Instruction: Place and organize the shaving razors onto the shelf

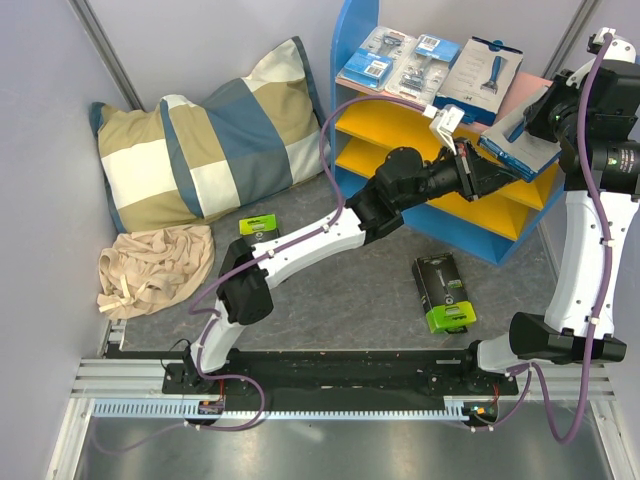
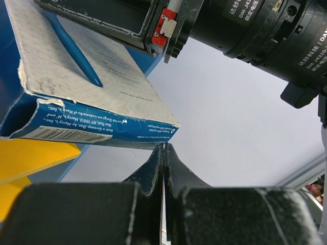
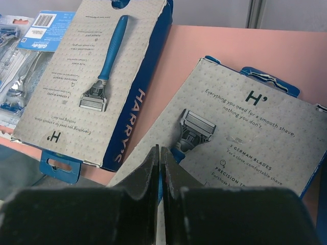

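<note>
The shelf (image 1: 352, 40) stands at the back right. Two clear blister packs (image 1: 375, 58) (image 1: 425, 62) and a white razor box (image 1: 485, 72) lie on its pink top board (image 3: 214, 46). My right gripper (image 3: 160, 149) is shut and empty, its tips at the printed face of a second white box (image 3: 250, 132), which is tilted over the shelf's right end (image 1: 522, 145). My left gripper (image 2: 164, 147) is shut and empty, its tips at that box's blue edge (image 2: 97, 127). One black-and-lime box (image 1: 445, 292) lies on the floor. Another (image 1: 258, 226) is partly hidden behind the left arm.
A plaid pillow (image 1: 215, 140) leans in the back left corner, with a crumpled beige cloth (image 1: 155, 265) in front of it. The shelf's yellow lower boards (image 1: 385, 125) show behind the left arm. Walls close in on both sides.
</note>
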